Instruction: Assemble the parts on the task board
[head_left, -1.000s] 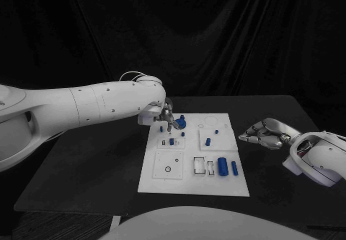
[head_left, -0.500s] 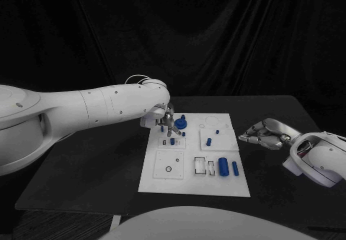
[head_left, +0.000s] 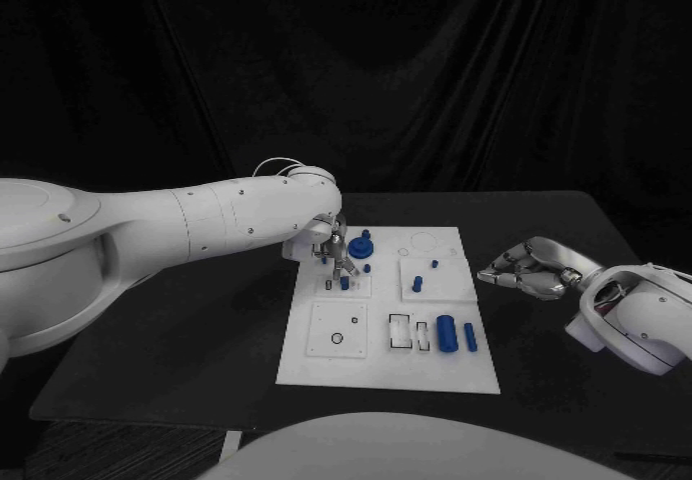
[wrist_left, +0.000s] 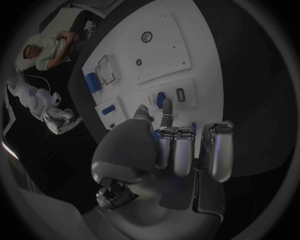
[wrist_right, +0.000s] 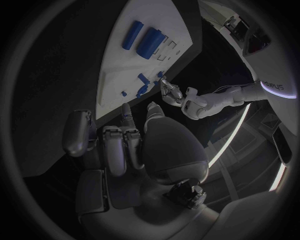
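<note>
The white task board (head_left: 433, 370) lies mid-table. My left hand (head_left: 332, 254) hangs over its far left part, most fingers curled, two fingertips pointing down beside a small upright blue peg (head_left: 345, 282). In the left wrist view those fingertips (wrist_left: 167, 105) flank that peg (wrist_left: 160, 98); whether they grip it is unclear. A blue knob (head_left: 361, 241) stands just behind the hand. My right hand (head_left: 526, 268) hovers off the board's right edge, fingers curled in, nothing plainly in them.
Near the board's front lie a thick blue cylinder (head_left: 446, 333) and a slimmer one (head_left: 469, 337), beside white rectangular slots (head_left: 407, 333). More small blue pegs (head_left: 417, 283) stand mid-board. Bare black table (head_left: 188, 340) spreads to the left of the board.
My left hand has come down and a little nearer over the board's far left part, its arm swinging in. The right hand has stayed put.
</note>
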